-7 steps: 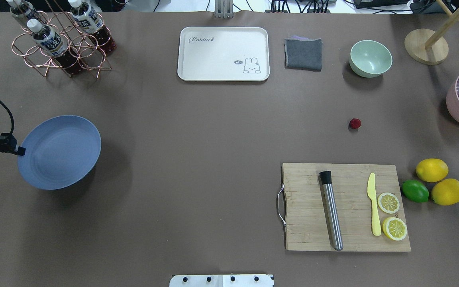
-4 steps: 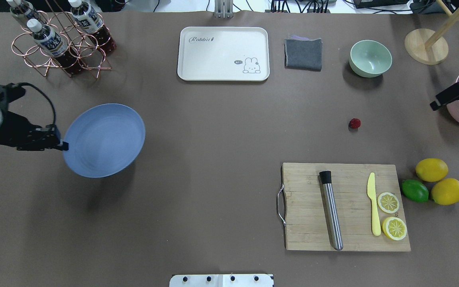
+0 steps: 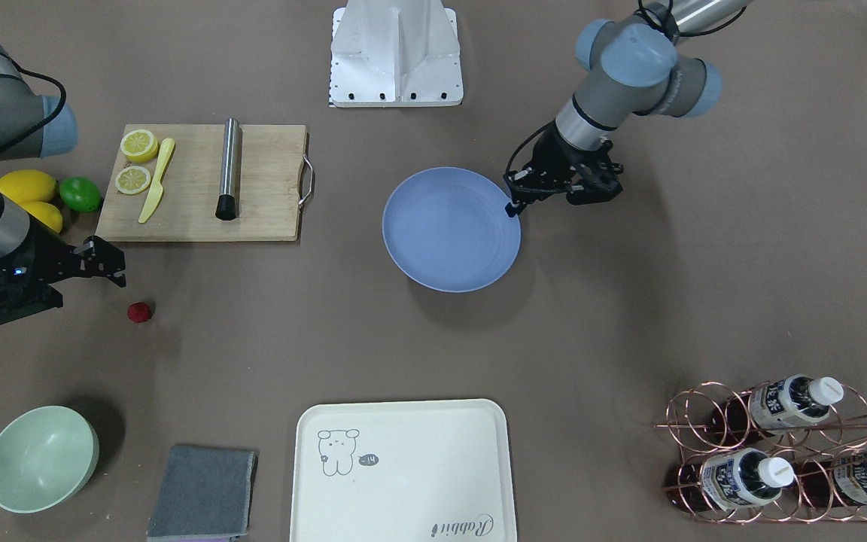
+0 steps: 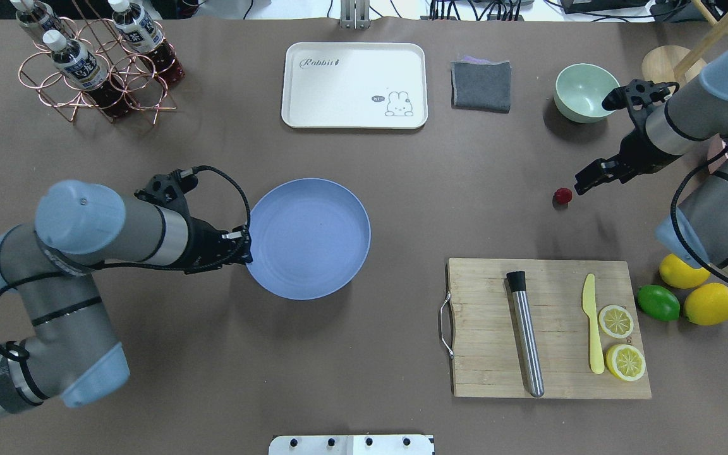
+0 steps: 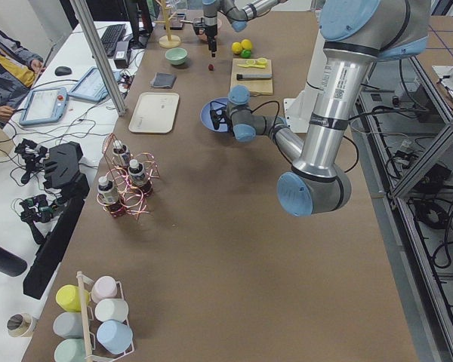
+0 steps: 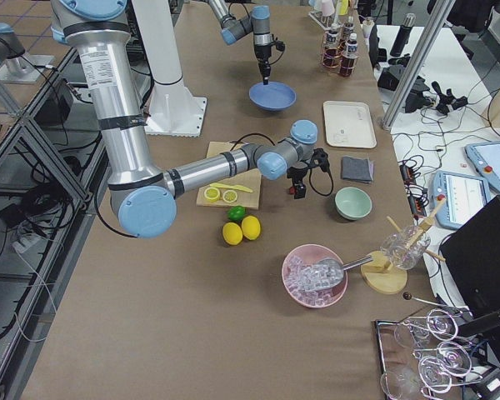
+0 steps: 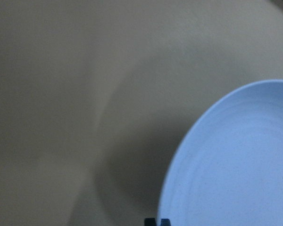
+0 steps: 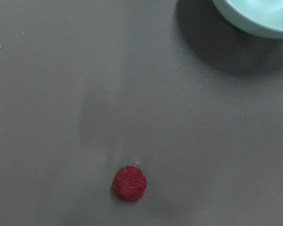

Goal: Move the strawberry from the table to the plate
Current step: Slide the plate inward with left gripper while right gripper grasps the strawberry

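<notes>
Dark red and tiny, the strawberry [image 4: 562, 196] lies on the brown surface [image 4: 402, 208] between the pale green bowl [image 4: 588, 92] and the wooden cutting board [image 4: 484, 328], well apart from the blue-grey plate [image 4: 313, 253]. The right jaws hang just beside the berry, on the side away from the plate, not touching it, and they look parted; the right wrist camera shows the berry low in its view with no fingertip beside it. The left jaws are closed on the plate's rim at the robot's left side, near the middle of the surface.
</notes>
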Controlling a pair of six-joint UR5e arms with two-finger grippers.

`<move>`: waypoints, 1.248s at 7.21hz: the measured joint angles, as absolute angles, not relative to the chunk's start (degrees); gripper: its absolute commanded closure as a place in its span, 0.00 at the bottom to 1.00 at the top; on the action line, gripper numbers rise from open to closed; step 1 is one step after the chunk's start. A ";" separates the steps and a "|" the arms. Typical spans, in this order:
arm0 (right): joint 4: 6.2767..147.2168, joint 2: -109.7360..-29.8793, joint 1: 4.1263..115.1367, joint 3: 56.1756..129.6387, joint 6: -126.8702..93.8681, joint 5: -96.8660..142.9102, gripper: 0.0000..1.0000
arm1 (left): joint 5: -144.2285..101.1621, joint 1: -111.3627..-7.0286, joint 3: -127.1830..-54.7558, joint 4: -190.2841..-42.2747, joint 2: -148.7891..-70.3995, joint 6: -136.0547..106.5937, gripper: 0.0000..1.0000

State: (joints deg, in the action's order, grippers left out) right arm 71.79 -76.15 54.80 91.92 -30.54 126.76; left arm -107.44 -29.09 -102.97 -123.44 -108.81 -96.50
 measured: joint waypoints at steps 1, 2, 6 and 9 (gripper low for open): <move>71.69 -74.55 53.50 90.21 -30.85 125.55 0.03 | -103.87 -25.84 -103.26 -120.77 -111.15 -98.15 1.00; 71.65 -73.04 52.52 88.56 -31.16 124.82 0.07 | -101.45 -23.60 -103.21 -118.76 -113.09 -99.25 1.00; 71.69 -71.58 50.11 86.71 -32.21 122.24 0.21 | -99.38 -21.57 -103.13 -117.27 -114.25 -100.01 0.62; 71.72 -71.55 49.45 86.12 -32.32 121.44 1.00 | -99.45 -21.39 -103.19 -117.25 -114.40 -99.94 0.16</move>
